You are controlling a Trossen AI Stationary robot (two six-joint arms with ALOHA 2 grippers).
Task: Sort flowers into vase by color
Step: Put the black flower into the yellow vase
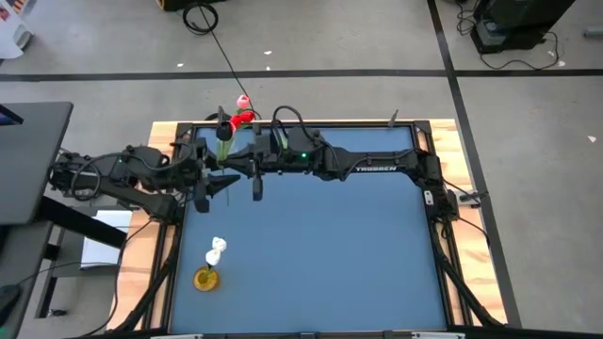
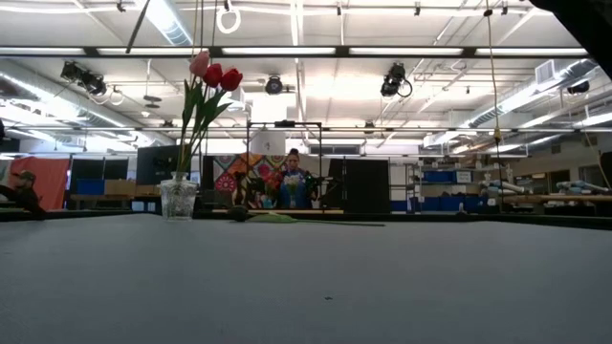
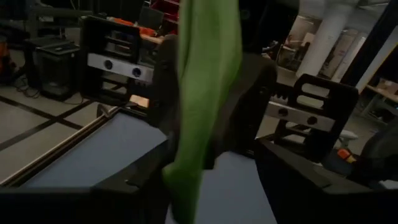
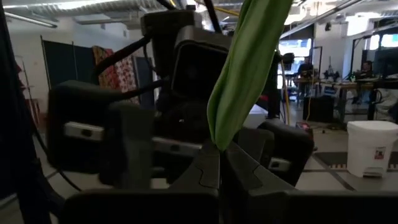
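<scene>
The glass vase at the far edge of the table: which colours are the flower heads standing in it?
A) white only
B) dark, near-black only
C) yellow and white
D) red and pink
D: in the low view the glass vase holds two red tulips and one pink tulip; the high view shows red and pink heads there too.

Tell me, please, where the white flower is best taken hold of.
Probably the thin stem just under the head of the white flower, coming straight down from above. It seems to stand in the yellow vase, leaning toward the table's far side, so the head is exposed.
</scene>
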